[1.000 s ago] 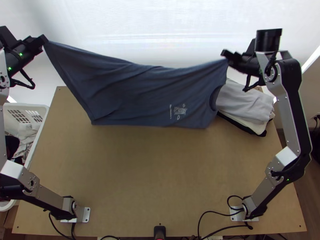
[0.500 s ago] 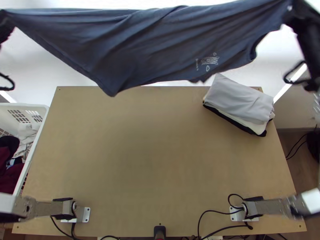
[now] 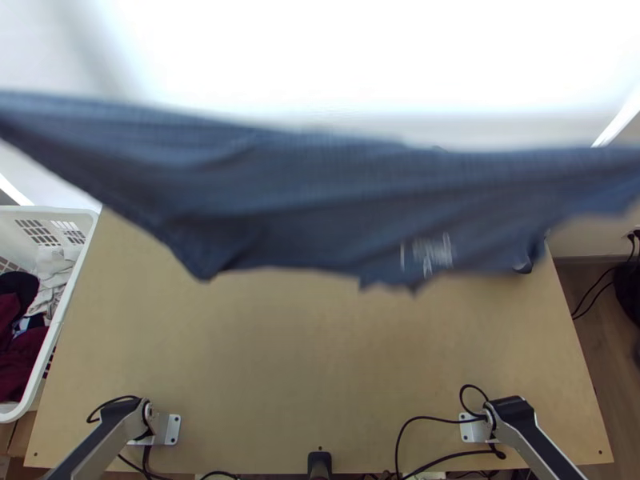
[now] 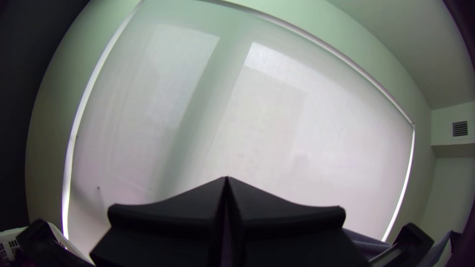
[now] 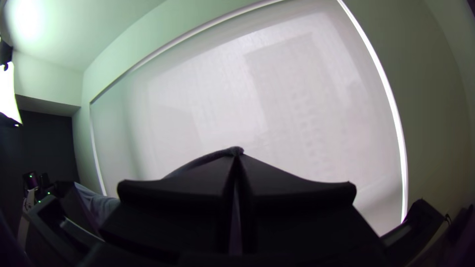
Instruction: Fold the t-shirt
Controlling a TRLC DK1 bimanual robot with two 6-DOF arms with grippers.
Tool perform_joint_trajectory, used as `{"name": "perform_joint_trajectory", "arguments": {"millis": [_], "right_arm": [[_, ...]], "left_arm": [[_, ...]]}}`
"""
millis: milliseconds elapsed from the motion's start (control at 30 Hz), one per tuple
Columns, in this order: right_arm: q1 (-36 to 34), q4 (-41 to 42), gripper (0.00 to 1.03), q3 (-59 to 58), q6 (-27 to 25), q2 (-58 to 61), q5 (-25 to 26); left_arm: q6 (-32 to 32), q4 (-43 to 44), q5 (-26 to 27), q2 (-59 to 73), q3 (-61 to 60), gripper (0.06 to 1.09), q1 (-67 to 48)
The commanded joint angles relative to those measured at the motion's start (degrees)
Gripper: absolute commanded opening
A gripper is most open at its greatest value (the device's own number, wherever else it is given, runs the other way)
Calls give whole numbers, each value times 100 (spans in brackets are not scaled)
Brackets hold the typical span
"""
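Top view: the blue t-shirt (image 3: 320,200) hangs stretched above the table (image 3: 320,360), toward the far side. Left gripper (image 4: 226,180) and right gripper (image 5: 237,155) pinch it shut; overpulling could slip the right's shallow-looking hold.

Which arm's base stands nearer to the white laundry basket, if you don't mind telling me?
Left. The left arm's base stands at the table's near left, on the same side as the white basket; the right arm's base is farther off, across at the near right.

Bright light glares through the blind (image 4: 277,123), and blur smears the t-shirt (image 3: 320,200).
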Motion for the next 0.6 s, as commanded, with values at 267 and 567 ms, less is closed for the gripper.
{"name": "perform_joint_trajectory", "arguments": {"millis": [267, 567], "right_arm": [[132, -1632, 3, 22, 510, -767, -127], [246, -2037, 3, -2044, 958, -1576, -311]], "left_arm": [[69, -146, -14, -1342, -1457, 10, -10], [227, -453, 109, -1922, -3391, 10, -80]]}}
